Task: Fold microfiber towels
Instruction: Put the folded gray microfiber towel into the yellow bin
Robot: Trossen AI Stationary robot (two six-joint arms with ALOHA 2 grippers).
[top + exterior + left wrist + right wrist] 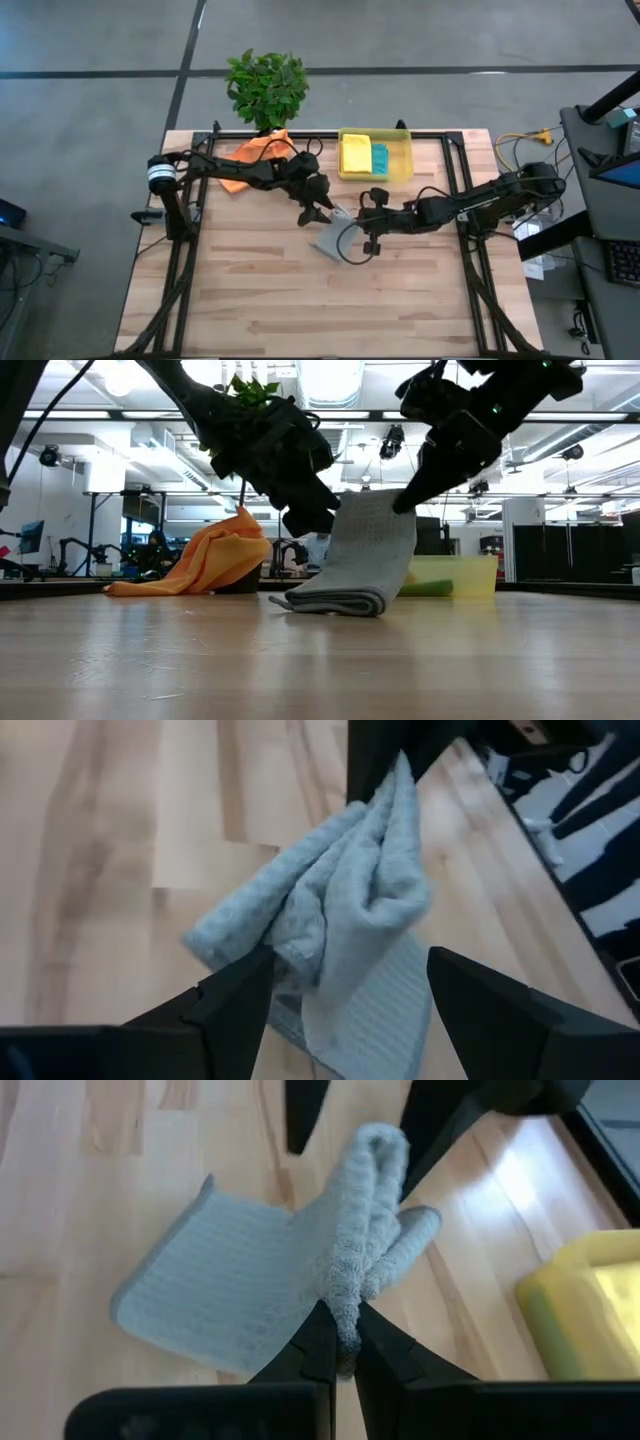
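Observation:
A light grey towel [333, 237] lies partly folded at the table's middle, one end raised. My right gripper [343, 1345] comes from the right and is shut on that raised end. My left gripper [350, 1010] comes from the left and is open, one finger on either side of the raised bunch [350, 890]. An orange towel [255, 155] lies crumpled at the far left. A yellow towel [355, 155] and a teal towel [380, 157] lie inside the yellow bin [400, 135]. My right gripper pinches the grey towel's bunched upper end [347, 1305] between its two fingers, several layers together. The fingers slant down from the table's right. The bunch is raised; the towel's folded lower end [335, 602] rests on the table. My left gripper: whether its fingers [240, 995] touch the cloth I cannot tell.
A potted plant [267, 88] stands at the far edge, behind the orange towel. The yellow bin sits at the far edge, right of middle. Bare wood [330, 310] stretches across the table's near half.

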